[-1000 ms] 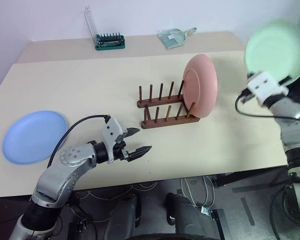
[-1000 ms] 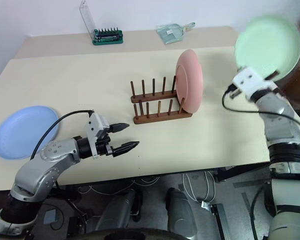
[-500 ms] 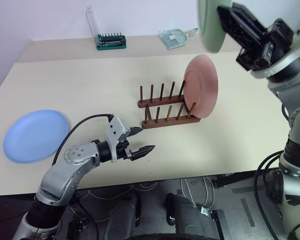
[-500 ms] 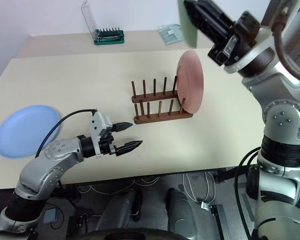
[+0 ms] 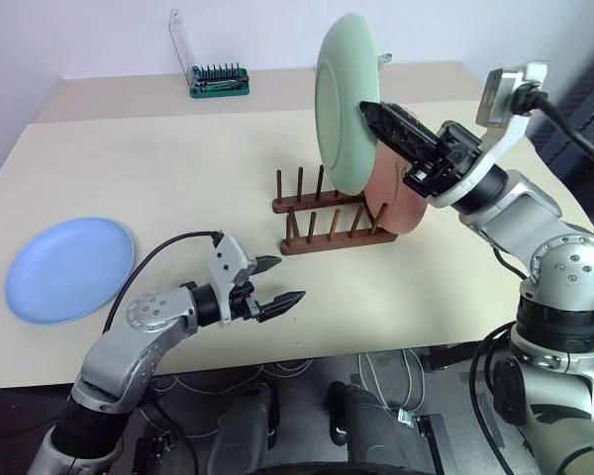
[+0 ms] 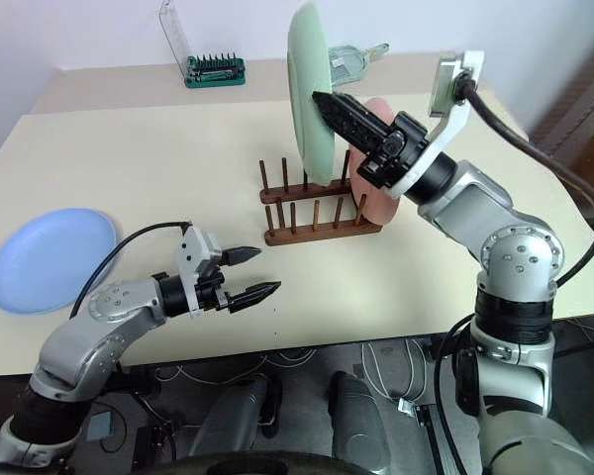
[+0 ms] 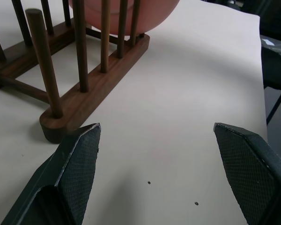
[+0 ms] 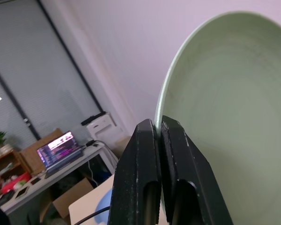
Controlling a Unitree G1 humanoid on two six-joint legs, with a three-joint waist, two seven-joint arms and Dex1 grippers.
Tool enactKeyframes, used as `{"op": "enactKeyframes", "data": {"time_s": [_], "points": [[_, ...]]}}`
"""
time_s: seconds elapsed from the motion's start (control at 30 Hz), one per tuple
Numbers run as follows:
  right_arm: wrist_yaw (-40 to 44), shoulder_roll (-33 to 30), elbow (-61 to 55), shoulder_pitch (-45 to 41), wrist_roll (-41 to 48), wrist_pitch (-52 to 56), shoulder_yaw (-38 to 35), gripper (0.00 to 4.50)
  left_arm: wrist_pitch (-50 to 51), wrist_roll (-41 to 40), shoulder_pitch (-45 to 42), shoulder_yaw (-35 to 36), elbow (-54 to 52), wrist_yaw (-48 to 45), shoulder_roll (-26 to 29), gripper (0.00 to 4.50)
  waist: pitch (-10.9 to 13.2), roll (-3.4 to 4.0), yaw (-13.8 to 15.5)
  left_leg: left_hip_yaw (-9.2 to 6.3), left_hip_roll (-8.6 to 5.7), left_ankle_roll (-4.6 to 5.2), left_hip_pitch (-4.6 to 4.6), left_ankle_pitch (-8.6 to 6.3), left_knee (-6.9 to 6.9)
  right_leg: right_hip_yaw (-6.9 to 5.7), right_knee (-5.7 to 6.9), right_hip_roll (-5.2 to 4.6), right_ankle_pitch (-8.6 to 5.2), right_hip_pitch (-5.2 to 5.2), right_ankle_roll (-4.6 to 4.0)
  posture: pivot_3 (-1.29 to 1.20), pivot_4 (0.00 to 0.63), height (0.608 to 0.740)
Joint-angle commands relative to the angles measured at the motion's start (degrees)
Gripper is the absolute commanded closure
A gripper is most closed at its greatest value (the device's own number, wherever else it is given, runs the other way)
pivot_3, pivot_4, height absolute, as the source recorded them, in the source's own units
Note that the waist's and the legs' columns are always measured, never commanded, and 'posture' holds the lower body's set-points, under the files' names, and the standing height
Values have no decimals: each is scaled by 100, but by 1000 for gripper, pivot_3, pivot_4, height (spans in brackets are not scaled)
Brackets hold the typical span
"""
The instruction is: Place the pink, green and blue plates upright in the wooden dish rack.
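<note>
Hiding most of the pink plate (image 5: 401, 203), green plate (image 5: 343, 104) hangs upright.

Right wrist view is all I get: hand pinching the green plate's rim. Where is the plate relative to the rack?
Observer: The green plate hangs on edge above the wooden dish rack, not yet between its pegs.
Operator: Any slots taken?
Observer: The pink plate stands in the rack's right end.
Operator: The blue one?
Observer: The blue plate lies flat at the table's left; the left hand is open near the rack.

green plate (image 5: 345, 104) swung leftward, now above rack (image 5: 332, 211)
</note>
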Motion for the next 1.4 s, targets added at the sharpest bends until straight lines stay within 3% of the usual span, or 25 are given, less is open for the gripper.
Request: {"op": "enactKeyframes", "data": {"time_s": [0.03,0.47,0.57,0.77,1.13,1.33,1.4], "points": [[-63,26,-25,25,-8,3,-110,4423,-150,6,-6,136,-156,-8,7,492,0,0,1,0,0,0,0,0,0,0,0,0,0,0,0,0,150,735],[-413,119,378,299,202,348,-207,4423,-287,45,17,109,-7,-90,15,492,0,0,-2,1,1,0,-2,0,-1,0,0,1,0,-4,0,0,150,735],[-415,141,388,284,184,362,-209,3551,-314,70,21,102,15,-100,9,492,0,0,-1,1,0,0,-4,0,-1,0,0,1,0,-5,0,0,150,735],[-370,10,270,152,-257,301,-94,613,-327,84,65,97,-12,-87,0,492,0,0,-2,1,0,0,-5,0,-1,0,-1,1,0,-5,0,0,150,735],[502,-950,-230,-325,-1860,223,324,613,-225,28,28,128,-96,-24,-5,492,1,2,4,2,0,1,-22,0,2,-5,-1,1,0,-20,1,0,150,735],[1701,-1777,-506,-301,-4310,-1610,1139,613,-585,235,-50,488,128,323,-150,492,1,2,6,3,0,0,-34,0,8,-12,-4,0,-1,-27,2,0,150,735],[1923,-1734,-497,-344,-4531,-1849,1209,549,-706,383,-218,948,403,875,-323,9,2,2,4,3,0,0,-34,0,7,-15,-4,2,-1,-27,3,0,150,735]]}}
